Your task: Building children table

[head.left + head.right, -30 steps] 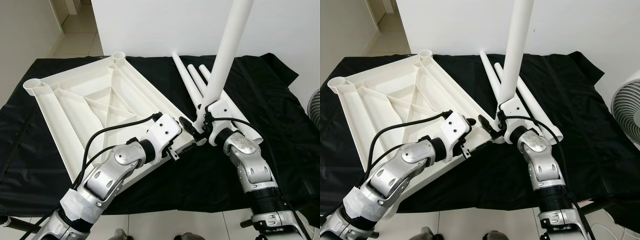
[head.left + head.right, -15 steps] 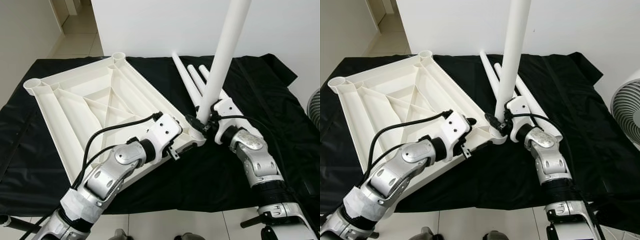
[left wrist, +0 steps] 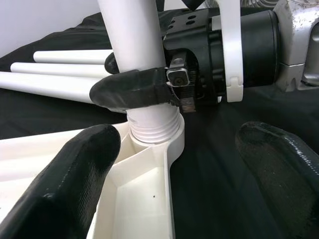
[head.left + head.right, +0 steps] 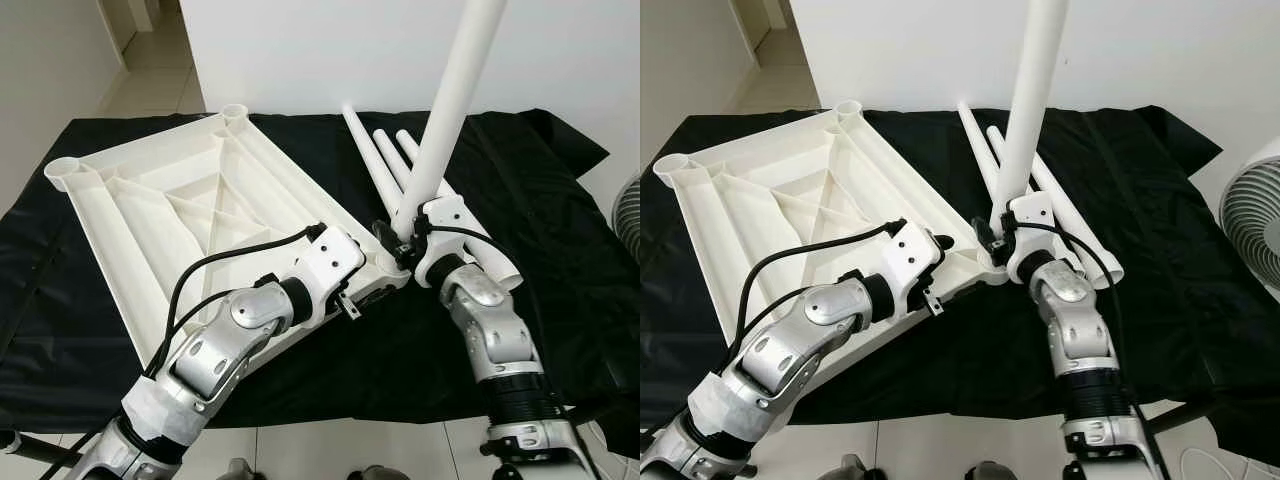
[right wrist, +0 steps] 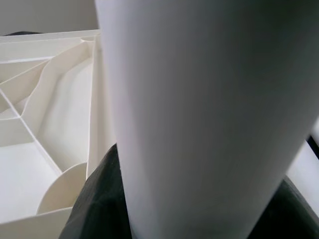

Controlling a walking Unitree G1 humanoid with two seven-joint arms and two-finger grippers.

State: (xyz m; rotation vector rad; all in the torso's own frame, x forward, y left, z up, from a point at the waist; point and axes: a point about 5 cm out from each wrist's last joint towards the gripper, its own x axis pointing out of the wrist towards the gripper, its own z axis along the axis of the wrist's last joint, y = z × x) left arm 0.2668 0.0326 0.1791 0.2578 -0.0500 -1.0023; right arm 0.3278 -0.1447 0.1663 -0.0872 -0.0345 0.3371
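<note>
One white plastic tube leg clamped in my right gripper, threads entering upturned white ribbed tabletop near-right socket; left gripper open beside it—keep leg square while twisting.

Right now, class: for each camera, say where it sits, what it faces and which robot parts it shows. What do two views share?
Left and right eye views: head, looking down at the tabletop; both arms show.
Left wrist view: along the left gripper, at the leg in its corner socket.
Right wrist view: against the leg, right gripper clamping it.
Shared: both wrist views show that leg and tabletop.
</note>
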